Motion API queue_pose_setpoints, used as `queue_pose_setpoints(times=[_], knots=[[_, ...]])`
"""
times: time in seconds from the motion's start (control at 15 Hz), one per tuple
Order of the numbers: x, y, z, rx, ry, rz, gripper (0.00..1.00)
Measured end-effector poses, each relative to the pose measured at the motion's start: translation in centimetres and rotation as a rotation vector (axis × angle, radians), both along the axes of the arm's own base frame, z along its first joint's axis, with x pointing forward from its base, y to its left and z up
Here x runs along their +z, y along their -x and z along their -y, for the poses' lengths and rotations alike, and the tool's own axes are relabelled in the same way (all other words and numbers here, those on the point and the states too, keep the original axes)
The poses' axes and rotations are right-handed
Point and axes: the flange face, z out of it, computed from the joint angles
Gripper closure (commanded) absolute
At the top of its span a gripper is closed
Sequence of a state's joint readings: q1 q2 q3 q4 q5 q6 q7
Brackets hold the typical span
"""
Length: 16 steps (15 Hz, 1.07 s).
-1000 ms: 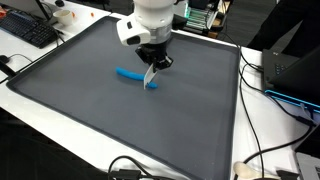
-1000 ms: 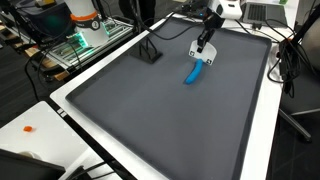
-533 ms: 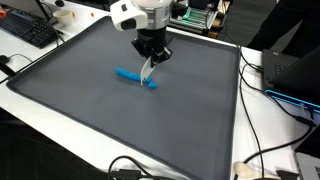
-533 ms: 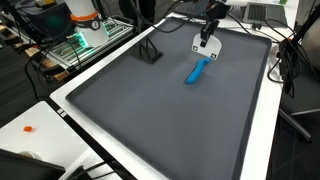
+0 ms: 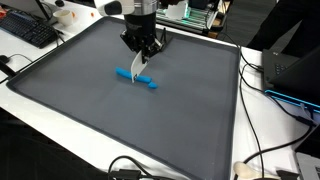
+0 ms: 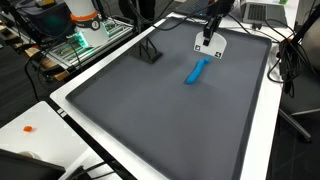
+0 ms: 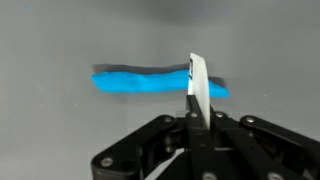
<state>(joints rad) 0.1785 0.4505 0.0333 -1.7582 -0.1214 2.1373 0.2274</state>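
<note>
In an exterior view, your gripper (image 5: 141, 52) hangs over the far part of the dark grey mat (image 5: 80, 105). Its jaws are clamped on a thin white flat strip (image 5: 138, 67), just above the blue elongated dough piece (image 5: 124, 73).

In an exterior view, the strip (image 6: 208, 45) hangs apart from the blue piece (image 6: 197, 71), which lies flat.

In the wrist view, the strip is pinched down to about its middle. It could slip or twist in the grip, and if you drop too low it may knock the blue piece (image 7: 140, 82) aside.
</note>
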Motion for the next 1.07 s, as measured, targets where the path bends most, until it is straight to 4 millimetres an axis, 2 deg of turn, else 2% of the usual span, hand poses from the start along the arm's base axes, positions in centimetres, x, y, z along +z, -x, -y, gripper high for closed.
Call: queue_pose_setpoints(times=[0.4,1.07], knots=[[-0.5,-0.4,0.5,0.028,-0.008,0.015,0.99],[-2.8,-0.7,0.3,0.077,-0.016,0.016,0.99]])
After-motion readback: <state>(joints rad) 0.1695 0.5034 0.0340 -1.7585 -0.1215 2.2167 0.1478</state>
